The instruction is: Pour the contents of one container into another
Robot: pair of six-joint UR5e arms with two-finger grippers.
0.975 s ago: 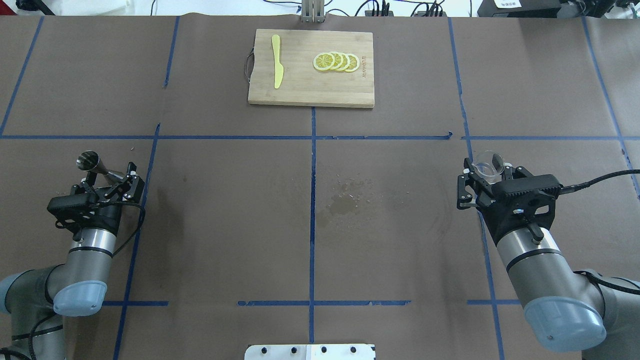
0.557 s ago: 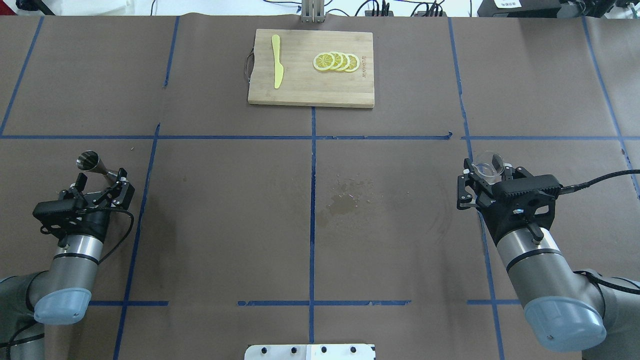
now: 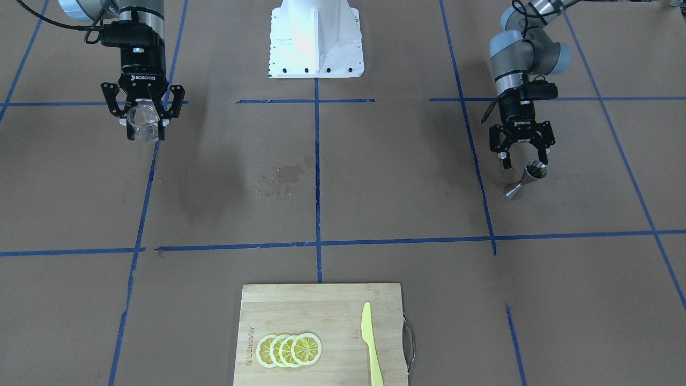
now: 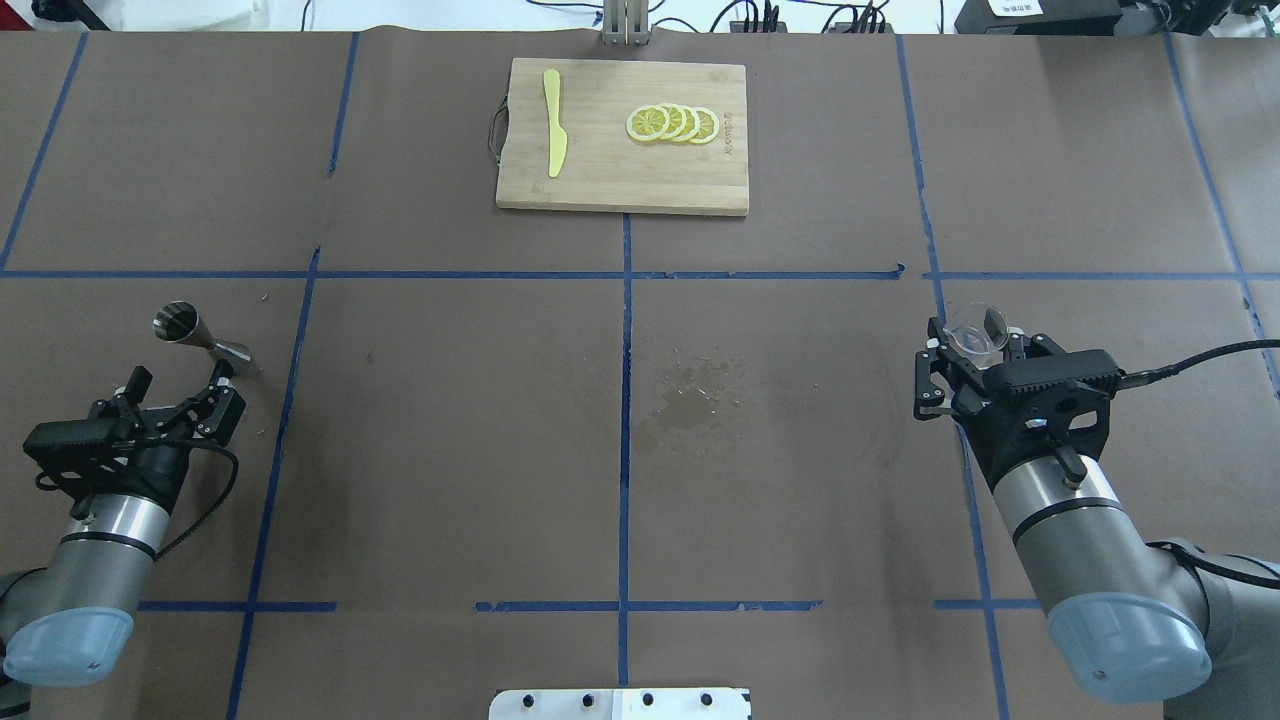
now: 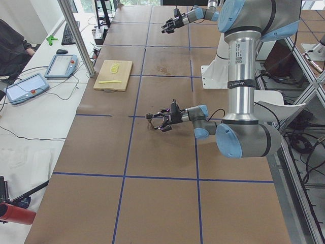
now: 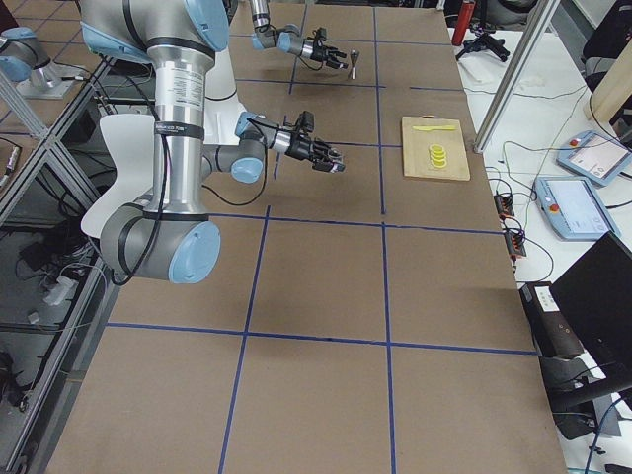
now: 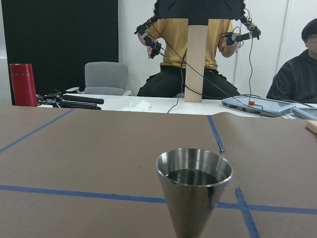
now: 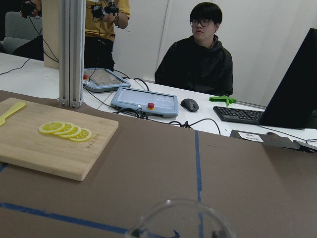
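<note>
Close to the robot, the left claw (image 4: 177,374) is spread wide and holds nothing. Just past it, not touching it, a small metal cup (image 4: 203,337) stands on the tabletop (image 4: 450,480). The cup stands up straight, likely so that nothing runs out. The wrist view shows something dark down inside it, maybe a drink, but it is hard to be sure. The wide claw points right at the cup, but it is backing away from it, still open. Over on the other side, the right claw (image 3: 144,131) has its fingers pressed on a clear glass (image 4: 975,328) and holds it up off the tabletop. The open top of the glass faces up, likely so that it can catch what is poured. The cup and the glass are well apart, so one must be carried to the other. Between them, in the middle, is a wet spot (image 4: 690,400). Far off lies a board (image 4: 620,190) with lemon slices (image 4: 672,123) and a yellow knife (image 4: 553,125), out of the way of both arms.
</note>
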